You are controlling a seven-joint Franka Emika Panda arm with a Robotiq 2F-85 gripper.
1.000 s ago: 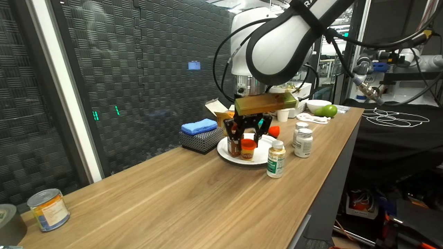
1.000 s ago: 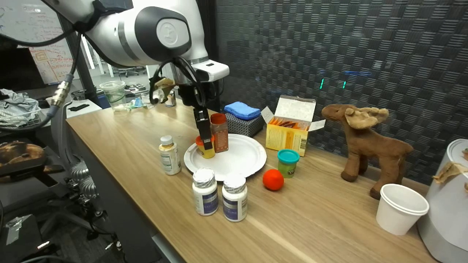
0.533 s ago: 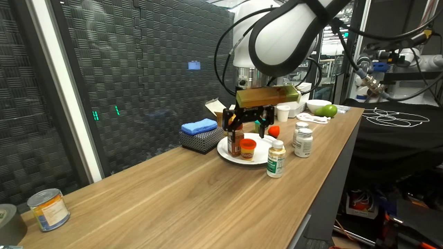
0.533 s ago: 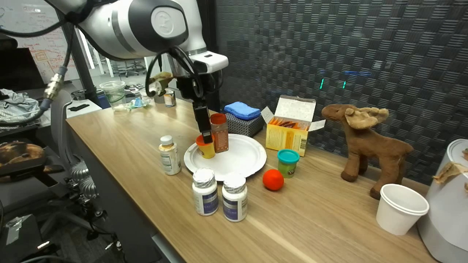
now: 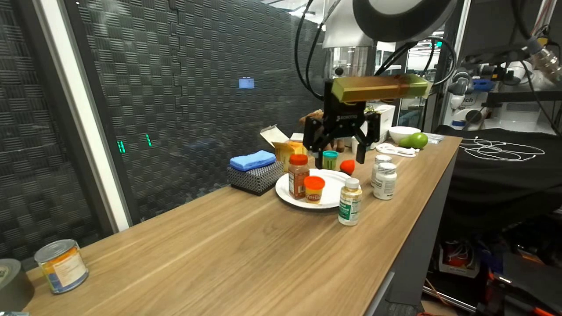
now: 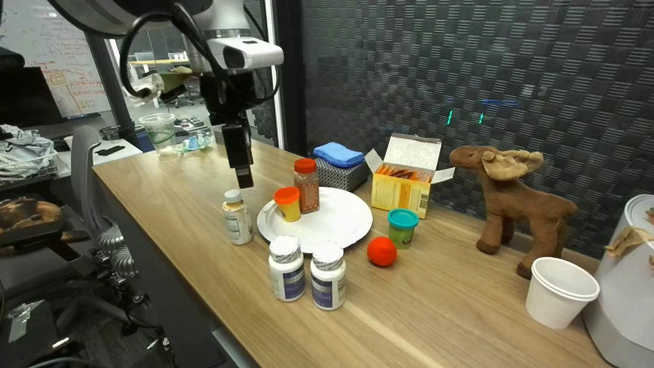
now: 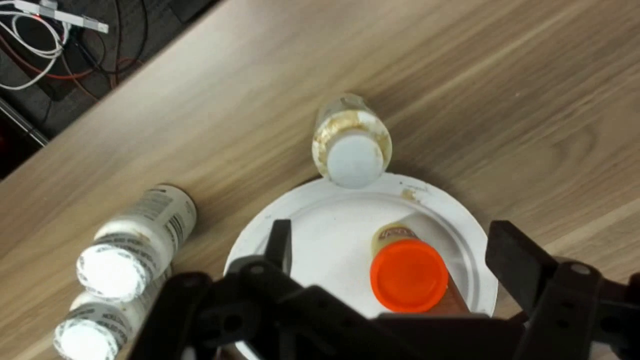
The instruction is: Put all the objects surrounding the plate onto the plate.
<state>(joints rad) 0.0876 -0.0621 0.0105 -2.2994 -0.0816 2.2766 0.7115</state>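
- On the plate, in an exterior view, a red-lidded brown jar and an orange-lidded tub are standing together; a green-labelled bottle is standing just outside.
- Beside it in an exterior view, two white bottles, an orange ball and a teal-lidded tub are sitting.
- Across the wrist view, the gripper is gaping wide, the plate's middle showing between its jaws.

On the plate, a Play-Doh tub stands just beside a jar. Between plate and the counter's free long edge stands a bottle. In an exterior view, two pill bottles stand side by side before the plate; right of it, a ball lies before a second tub. Behind, near the wall-side edge, left to right: a box under a cloth, a carton, a toy moose.
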